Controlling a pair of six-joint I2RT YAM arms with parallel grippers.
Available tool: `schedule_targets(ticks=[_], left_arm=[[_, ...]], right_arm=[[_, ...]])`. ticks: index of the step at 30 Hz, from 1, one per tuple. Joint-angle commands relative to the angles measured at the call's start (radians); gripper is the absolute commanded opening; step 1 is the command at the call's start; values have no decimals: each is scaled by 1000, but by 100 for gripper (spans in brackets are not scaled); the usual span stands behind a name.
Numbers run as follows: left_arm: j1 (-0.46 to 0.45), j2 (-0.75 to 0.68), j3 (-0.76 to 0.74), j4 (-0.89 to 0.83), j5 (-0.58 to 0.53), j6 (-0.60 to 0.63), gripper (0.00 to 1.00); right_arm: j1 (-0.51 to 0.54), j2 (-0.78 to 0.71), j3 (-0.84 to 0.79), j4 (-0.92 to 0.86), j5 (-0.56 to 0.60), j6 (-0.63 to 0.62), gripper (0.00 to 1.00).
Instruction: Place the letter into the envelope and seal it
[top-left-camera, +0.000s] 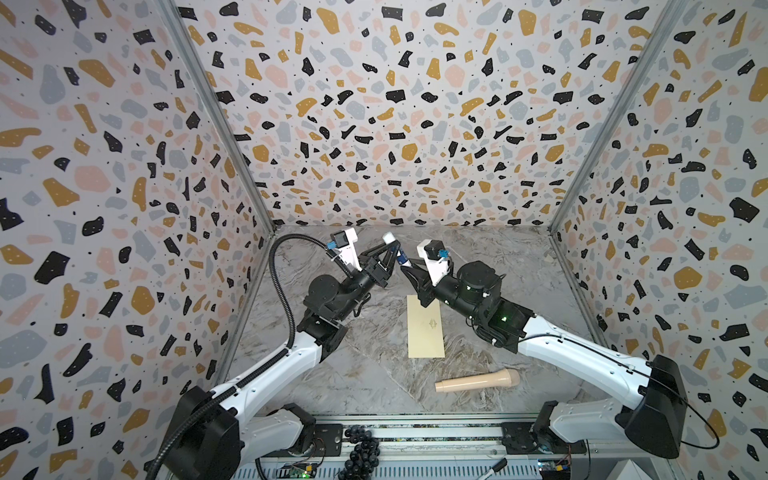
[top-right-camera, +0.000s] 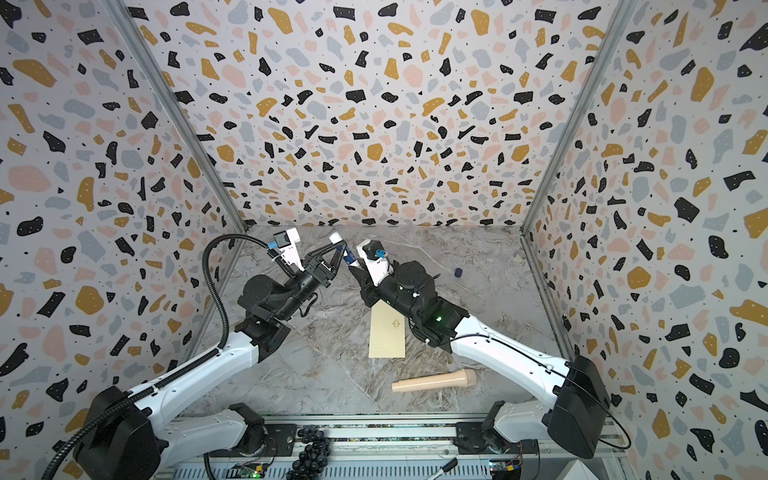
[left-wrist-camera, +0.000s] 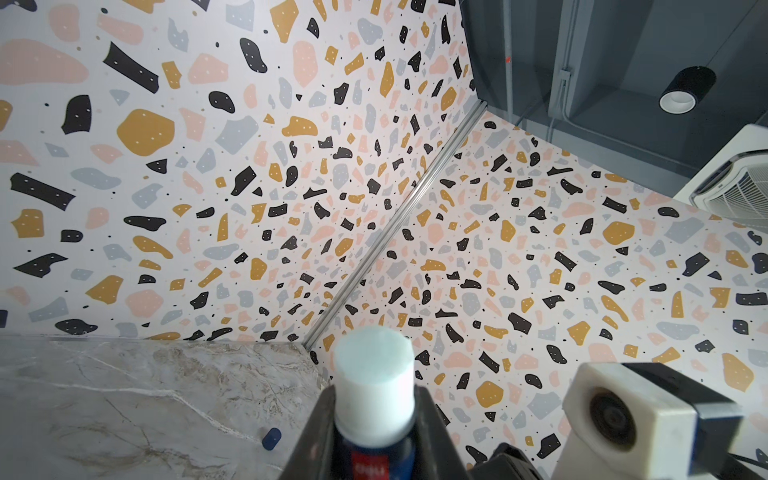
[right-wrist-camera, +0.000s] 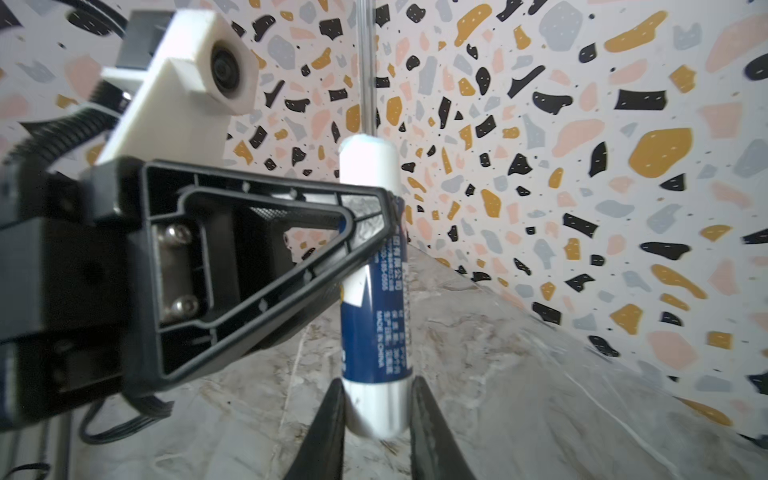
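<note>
At the left of both top views, the left gripper (top-left-camera: 392, 250) hangs well above the marble table (top-left-camera: 357, 374). Its jaws pinch the upper barrel of a glue stick (top-left-camera: 400, 258), just below the exposed pale glue. Meeting it from the right, the right gripper (top-left-camera: 406, 269) pinches the same stick at its base.

Below and right of the pair, the envelope (top-left-camera: 426, 332) lies flat on the table, emblem up, with one short end hidden under the right arm. The letter is not visible; whether it is already inside cannot be told. Farther right lie a small dark cap (top-right-camera: 458, 272) toward the back wall (top-left-camera: 399, 187) and a beige wooden tool (top-left-camera: 478, 381) toward the front edge.

Judged step: readying the uncapped stick for gluing the flap. Done well, one gripper holds the barrel firmly while the other lets go or turns the base, keeping the sticky tip off the fingers. Open table lies left of the envelope. The back wall stands behind the stick, so any descent should come forward, toward the envelope and short of the tool.
</note>
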Motion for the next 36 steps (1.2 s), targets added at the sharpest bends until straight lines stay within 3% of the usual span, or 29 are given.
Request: schedule_targets(ticks=[1, 8, 13, 16, 22, 25, 29, 32, 36], left_arm=[[-33, 15, 8, -20, 59, 32, 0], [-39, 33, 14, -20, 58, 25, 0], [-42, 38, 16, -20, 58, 26, 0], [-42, 37, 15, -21, 57, 25, 0], [-42, 31, 15, -24, 56, 27, 0], [-42, 26, 15, -23, 54, 26, 0], [-42, 17, 19, -15, 50, 13, 0], [-41, 8, 26, -11, 50, 5, 0], [-39, 0, 35, -8, 57, 5, 0]], right_arm=[[61, -6, 81, 45, 266, -187, 0], [204, 88, 84, 198, 601, -548, 0], [253, 157, 60, 372, 724, -780, 0], [262, 174, 49, 419, 744, -827, 0], [263, 157, 32, 407, 716, -793, 0], [257, 125, 24, 356, 670, -734, 5], [216, 52, 12, 209, 527, -582, 27], [140, -24, -9, 96, 313, -432, 49], [-17, -118, -62, 47, -44, -230, 71]])
